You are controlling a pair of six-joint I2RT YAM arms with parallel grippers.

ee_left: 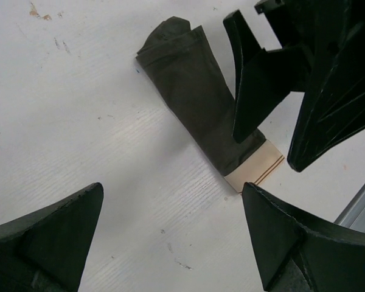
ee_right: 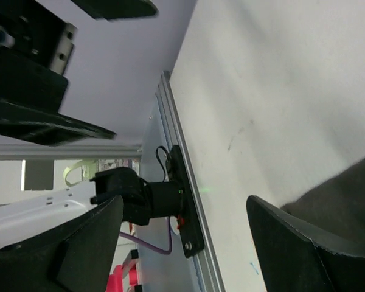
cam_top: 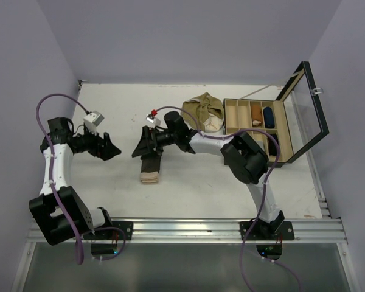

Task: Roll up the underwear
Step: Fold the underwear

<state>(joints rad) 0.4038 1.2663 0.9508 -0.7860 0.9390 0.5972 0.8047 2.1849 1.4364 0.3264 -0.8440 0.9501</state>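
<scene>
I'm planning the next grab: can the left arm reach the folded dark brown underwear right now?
Probably yes: the open left gripper faces the dark brown underwear across bare table, though the right gripper hangs close over it.

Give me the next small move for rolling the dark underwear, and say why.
Probably lower the right gripper onto the dark end of the dark brown underwear and pinch it to start the roll: the strip lies flat, unrolled, and that gripper hangs open right over it.
</scene>
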